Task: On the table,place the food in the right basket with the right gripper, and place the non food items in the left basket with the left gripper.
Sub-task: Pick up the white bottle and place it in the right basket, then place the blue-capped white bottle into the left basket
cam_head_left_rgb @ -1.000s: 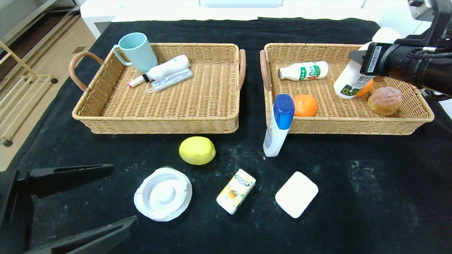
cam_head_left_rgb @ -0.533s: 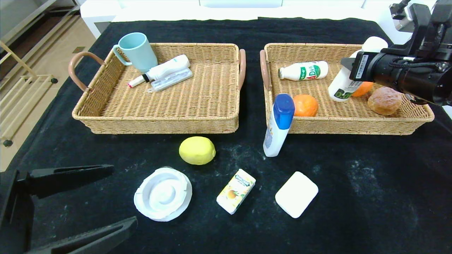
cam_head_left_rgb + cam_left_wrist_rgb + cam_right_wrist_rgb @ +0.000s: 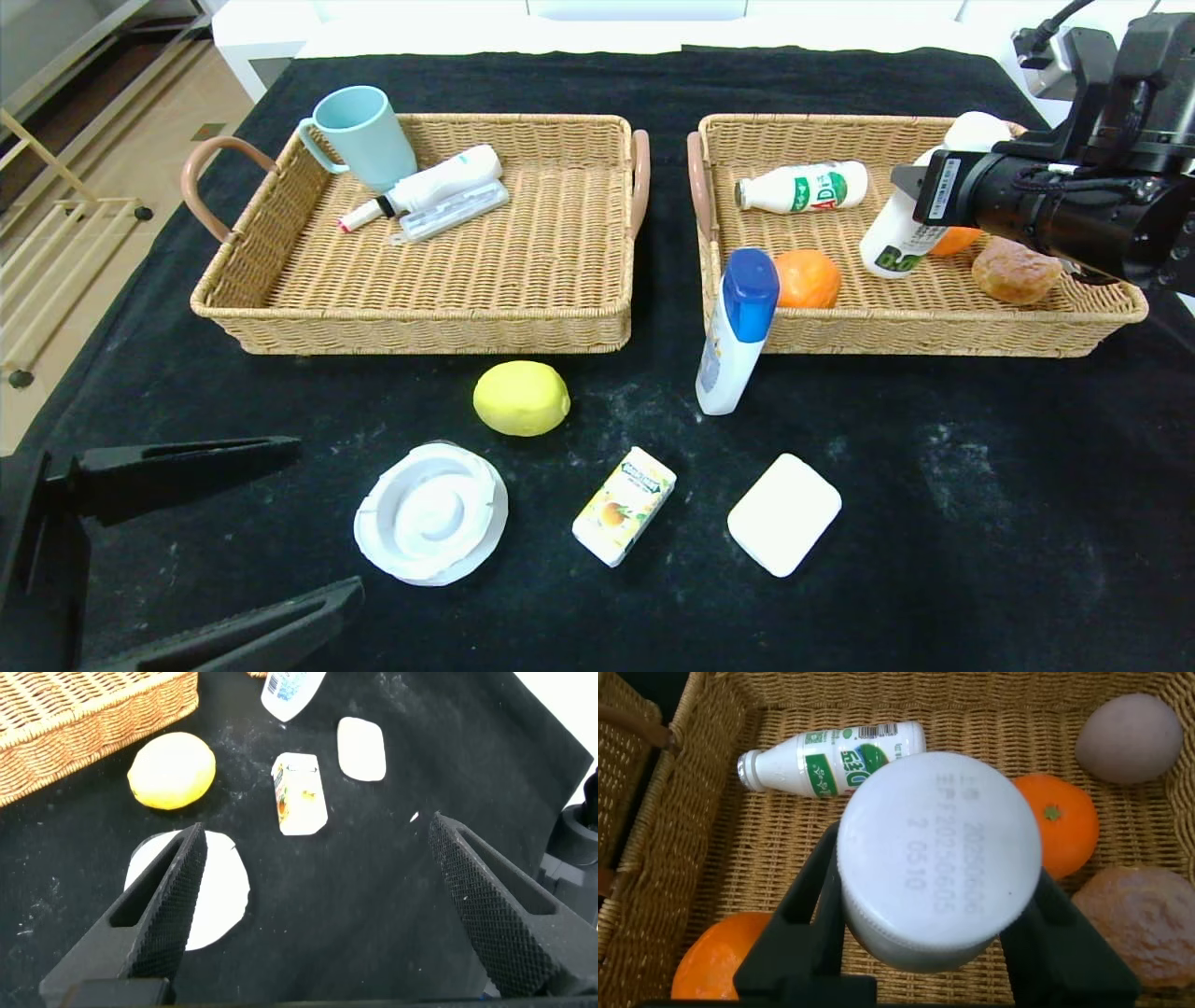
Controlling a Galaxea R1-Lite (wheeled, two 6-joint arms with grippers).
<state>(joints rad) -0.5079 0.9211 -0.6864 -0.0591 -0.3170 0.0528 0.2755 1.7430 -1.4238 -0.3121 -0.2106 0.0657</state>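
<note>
Gripping a white bottle (image 3: 898, 241) by its sides, the right gripper (image 3: 920, 191) holds it tilted inside the right basket (image 3: 1102, 313) — beside an orange (image 3: 957, 240) and a bun (image 3: 1015, 269). Near the table's front edge the left gripper (image 3: 201, 532) sits parked — jaws spread wide, nothing between them
</note>
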